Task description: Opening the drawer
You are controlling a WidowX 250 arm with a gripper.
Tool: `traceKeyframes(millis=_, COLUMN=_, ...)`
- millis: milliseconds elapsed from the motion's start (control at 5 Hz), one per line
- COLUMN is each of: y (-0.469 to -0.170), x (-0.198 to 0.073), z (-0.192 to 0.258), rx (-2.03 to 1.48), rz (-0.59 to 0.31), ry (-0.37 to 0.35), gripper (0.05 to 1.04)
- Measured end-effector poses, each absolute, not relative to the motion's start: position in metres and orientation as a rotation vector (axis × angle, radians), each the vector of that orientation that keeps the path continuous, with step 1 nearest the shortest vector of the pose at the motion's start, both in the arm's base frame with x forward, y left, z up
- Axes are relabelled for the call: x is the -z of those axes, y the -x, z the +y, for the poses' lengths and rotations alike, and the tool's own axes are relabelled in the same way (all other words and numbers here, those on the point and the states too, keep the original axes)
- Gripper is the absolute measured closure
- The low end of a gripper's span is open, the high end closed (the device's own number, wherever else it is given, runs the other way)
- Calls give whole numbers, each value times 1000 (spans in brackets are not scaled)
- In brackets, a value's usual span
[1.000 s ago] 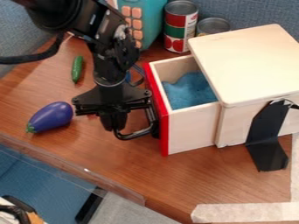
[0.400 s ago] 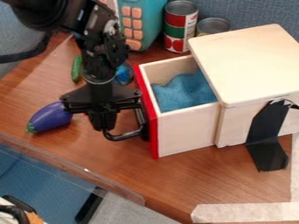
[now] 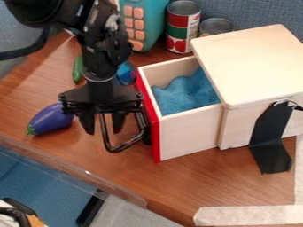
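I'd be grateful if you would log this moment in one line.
drawer: open | blue item: inside | gripper: fingers parted, at handle | eggplant: on table

The eggplant [image 3: 50, 119] lies left of the drawer [image 3: 188, 135], the cucumber [image 3: 77, 70] behind the eggplant. Inside the drawer there is a cloth [image 3: 186, 94].

Wooden box [image 3: 254, 62] cut off at right edge, teal toy [image 3: 154, 20] at top; short can's [image 3: 216, 26] base behind box; blue item [image 3: 125, 74] partly behind arm [image 3: 103, 55], can't ID
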State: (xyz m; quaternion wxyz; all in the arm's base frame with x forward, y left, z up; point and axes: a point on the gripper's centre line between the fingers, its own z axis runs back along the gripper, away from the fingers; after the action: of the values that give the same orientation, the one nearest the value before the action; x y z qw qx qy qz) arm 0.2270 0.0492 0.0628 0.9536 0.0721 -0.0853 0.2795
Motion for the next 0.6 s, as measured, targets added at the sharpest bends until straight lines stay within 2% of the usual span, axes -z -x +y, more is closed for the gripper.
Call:
traceKeyframes(millis=200, y=-226, x=-77, z=48, rx=-534, rz=-180, ry=-133, gripper=105)
traceKeyframes(millis=600, y=-213, x=-121, z=49, rx=-485, rz=-235, ry=-113, gripper=80)
